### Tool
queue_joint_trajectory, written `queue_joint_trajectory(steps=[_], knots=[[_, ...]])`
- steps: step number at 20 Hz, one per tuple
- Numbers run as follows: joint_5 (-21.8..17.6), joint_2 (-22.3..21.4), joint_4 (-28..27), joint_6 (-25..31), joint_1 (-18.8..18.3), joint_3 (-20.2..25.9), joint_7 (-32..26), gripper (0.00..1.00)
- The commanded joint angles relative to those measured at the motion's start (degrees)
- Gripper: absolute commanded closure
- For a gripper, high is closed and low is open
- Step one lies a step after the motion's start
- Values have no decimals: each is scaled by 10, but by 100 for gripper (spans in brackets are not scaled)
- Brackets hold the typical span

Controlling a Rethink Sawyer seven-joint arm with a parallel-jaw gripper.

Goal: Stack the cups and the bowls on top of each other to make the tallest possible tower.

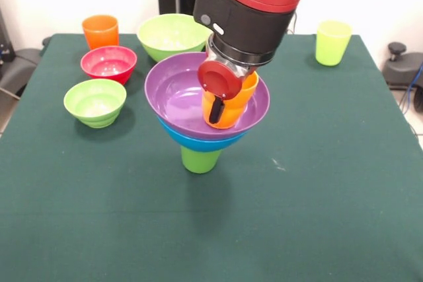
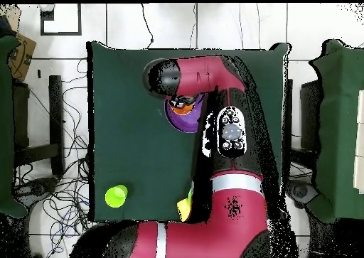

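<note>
So the tower [image 1: 201, 130] sits near the middle of the green bench [image 1: 317, 196]: a green cup [image 1: 200, 160] upright at the bottom, a blue bowl [image 1: 192, 141] on that, and the wide purple bowl [image 1: 173, 94] nested on top. Inside the purple bowl there's an orange-yellow cup [image 1: 232, 107], and the end effector [image 1: 221, 97] is right on it, coming down from above with one dark finger [image 1: 216, 111] running down the cup's front side. Looks like it's clamped on that cup, which seems tilted a bit, though I can't tell if its base is touching the bowl. In the overhead view the arm covers most of this and you only catch a sliver of purple and orange. The rest is spread around the bench, well apart from the tower: an orange cup [image 1: 100, 31], a small red bowl [image 1: 108, 63] and a small lime green bowl [image 1: 95, 102] off to one side, a large lime green bowl [image 1: 173, 35] just behind the tower, and a yellow-green cup [image 1: 332, 42] near the opposite corner.
</note>
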Motion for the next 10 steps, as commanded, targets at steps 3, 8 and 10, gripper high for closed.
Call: queue_joint_trajectory(steps=[3,8,10], knots=[[-27,46,-24,68,39,-1,58,100],[-21,43,-41,99,66,-18,71,100],[-21,47,-55,119,80,-29,82,100]])
